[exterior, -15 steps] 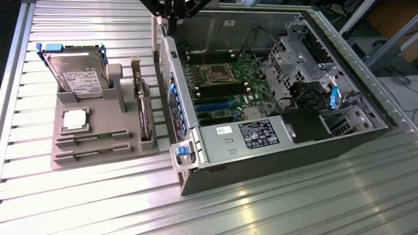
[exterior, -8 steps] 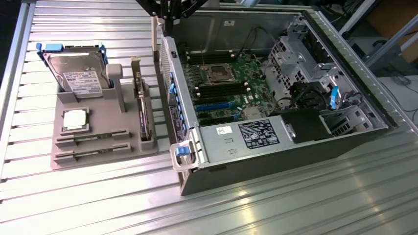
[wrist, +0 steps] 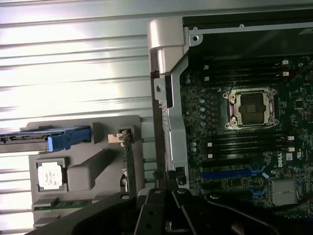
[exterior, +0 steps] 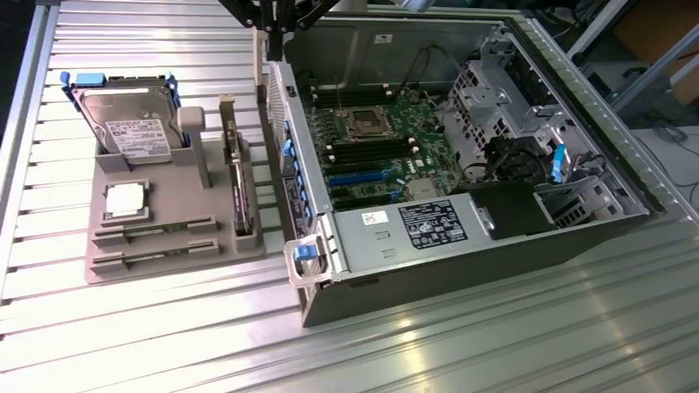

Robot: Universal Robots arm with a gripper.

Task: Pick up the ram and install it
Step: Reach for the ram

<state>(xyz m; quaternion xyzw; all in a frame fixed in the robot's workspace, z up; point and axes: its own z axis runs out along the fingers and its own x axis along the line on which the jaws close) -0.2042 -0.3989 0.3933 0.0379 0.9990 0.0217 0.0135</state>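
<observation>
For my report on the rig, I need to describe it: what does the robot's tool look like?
The tool is black, built from flat metal bars with small round holes and bolts, joined like a linkage. What looks like a black cable curves beside it. I see no markings.

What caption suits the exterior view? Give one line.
Ram sits in the grey tray beside the open computer case, gripper above the case's wall.

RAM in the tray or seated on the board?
In the tray: the ram lies in a slot of the gray holder, outside the computer case.
</observation>
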